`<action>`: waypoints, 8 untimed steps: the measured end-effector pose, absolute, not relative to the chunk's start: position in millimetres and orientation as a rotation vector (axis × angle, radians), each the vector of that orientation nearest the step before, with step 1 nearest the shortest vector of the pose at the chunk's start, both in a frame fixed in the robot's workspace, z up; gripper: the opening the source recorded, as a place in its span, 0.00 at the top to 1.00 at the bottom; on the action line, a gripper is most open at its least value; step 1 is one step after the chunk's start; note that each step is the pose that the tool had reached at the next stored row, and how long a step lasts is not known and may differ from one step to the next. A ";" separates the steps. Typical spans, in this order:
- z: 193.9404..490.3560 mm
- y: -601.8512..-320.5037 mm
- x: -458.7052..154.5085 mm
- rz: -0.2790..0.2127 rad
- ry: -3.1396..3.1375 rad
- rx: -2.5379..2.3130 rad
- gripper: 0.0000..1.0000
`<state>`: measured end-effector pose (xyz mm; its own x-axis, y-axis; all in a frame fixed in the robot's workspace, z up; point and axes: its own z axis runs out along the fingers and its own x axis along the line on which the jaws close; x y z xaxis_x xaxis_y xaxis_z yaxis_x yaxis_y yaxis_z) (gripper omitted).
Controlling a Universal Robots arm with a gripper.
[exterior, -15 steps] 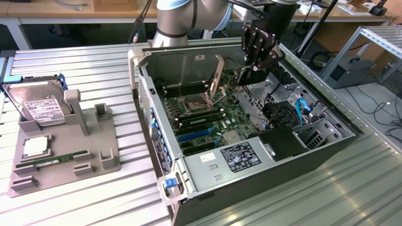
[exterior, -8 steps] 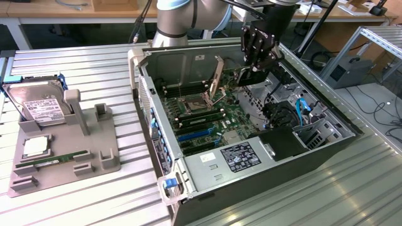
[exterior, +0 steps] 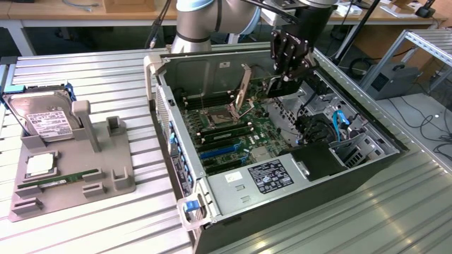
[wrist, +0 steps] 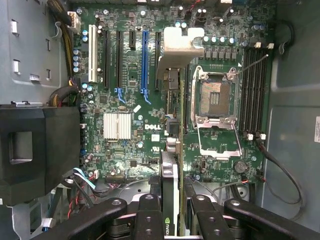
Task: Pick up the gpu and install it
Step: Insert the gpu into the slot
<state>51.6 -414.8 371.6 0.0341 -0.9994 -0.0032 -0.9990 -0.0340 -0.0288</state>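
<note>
The gpu (wrist: 170,165) appears edge-on in the wrist view, a thin card with its silver end bracket (wrist: 181,46) at the far end, and my gripper (wrist: 172,220) is shut on it, one finger (wrist: 150,216) on each side. The card hangs above the green motherboard (wrist: 120,100), between the blue expansion slot (wrist: 145,60) and the open CPU socket (wrist: 216,97). In the exterior view my gripper (exterior: 286,79) reaches down into the open computer case (exterior: 177,153), with the gpu (exterior: 282,87) dark below it.
A grey parts tray (exterior: 106,174) on the exterior view's left carries a hard drive (exterior: 46,119), a processor (exterior: 40,164) and a memory stick (exterior: 56,181). Inside the case are a black shroud (wrist: 35,145), blue cables (exterior: 342,124) and a drive cage (exterior: 353,151).
</note>
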 end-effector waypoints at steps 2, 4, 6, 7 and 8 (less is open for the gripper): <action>371.1 -414.8 51.6 -0.028 2.167 -2.242 0.73; 370.2 -414.8 51.6 -0.028 2.167 -2.242 0.73; 369.1 -414.8 51.2 -0.028 2.167 -2.242 0.73; 368.6 -414.8 51.0 -0.028 2.167 -2.242 0.73; 368.2 -414.8 50.9 -0.028 2.167 -2.242 0.73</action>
